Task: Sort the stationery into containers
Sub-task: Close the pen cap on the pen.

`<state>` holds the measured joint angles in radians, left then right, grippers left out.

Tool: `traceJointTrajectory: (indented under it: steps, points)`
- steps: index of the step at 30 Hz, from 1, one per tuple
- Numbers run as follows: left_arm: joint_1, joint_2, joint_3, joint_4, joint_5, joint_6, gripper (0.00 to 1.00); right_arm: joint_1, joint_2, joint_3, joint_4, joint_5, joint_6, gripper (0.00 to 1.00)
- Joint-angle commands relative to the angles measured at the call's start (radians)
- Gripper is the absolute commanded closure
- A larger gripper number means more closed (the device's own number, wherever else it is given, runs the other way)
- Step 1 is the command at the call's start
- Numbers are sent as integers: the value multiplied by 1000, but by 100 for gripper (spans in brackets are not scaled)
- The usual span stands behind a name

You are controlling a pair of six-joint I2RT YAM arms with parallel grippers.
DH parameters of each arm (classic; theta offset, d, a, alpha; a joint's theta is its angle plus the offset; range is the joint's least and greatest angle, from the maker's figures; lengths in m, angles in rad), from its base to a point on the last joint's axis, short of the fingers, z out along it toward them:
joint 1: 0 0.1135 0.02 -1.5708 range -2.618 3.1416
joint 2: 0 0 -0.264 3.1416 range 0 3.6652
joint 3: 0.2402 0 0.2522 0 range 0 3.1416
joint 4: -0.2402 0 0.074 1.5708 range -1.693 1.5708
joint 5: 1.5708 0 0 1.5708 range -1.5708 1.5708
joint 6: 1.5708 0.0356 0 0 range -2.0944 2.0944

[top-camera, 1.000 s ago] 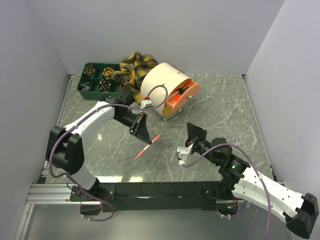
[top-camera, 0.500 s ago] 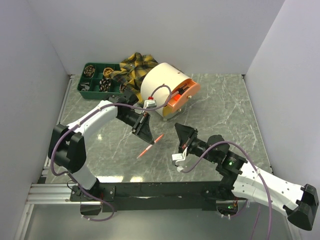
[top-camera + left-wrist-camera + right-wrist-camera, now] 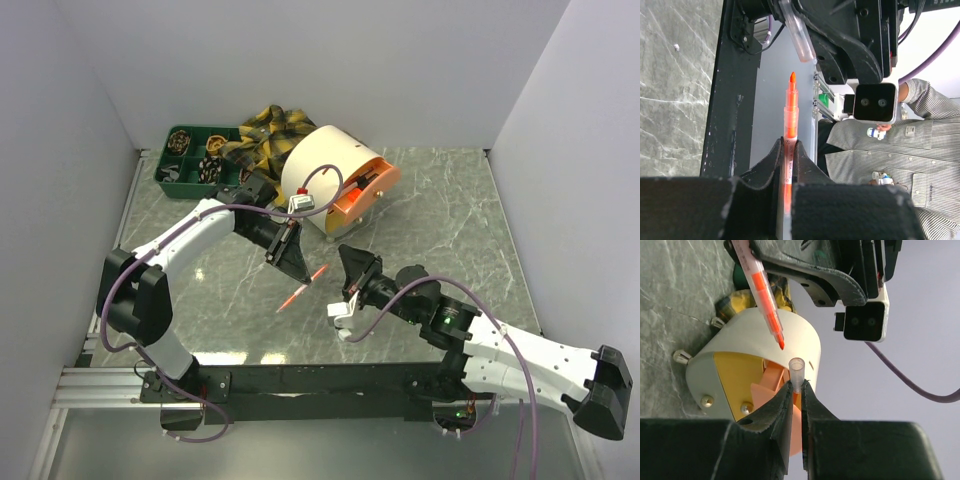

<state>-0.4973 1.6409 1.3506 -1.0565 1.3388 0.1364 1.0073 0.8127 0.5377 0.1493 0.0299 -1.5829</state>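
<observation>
The plaid cloth (image 3: 262, 135) hides part of the green tray (image 3: 196, 150); its contents are too small to tell.

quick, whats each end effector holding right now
Left end effector: closed, holding the orange pen.
Right end effector: closed, holding the clear pen cap.

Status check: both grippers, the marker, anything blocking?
Left gripper shut on orange marker, tip bare. Right gripper shut on clear cap, just short of the tip. Nothing between them.
</observation>
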Motion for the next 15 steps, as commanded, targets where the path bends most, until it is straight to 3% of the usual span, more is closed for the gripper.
traceJointTrajectory:
  steps: [1,15]
  points:
    - [-4,-4,35,26,19,-8,99,28,11,50,26,54,-17,100]
    - [-4,-20,16,38,17,-20,99,51,68,94,1,100,17,100]
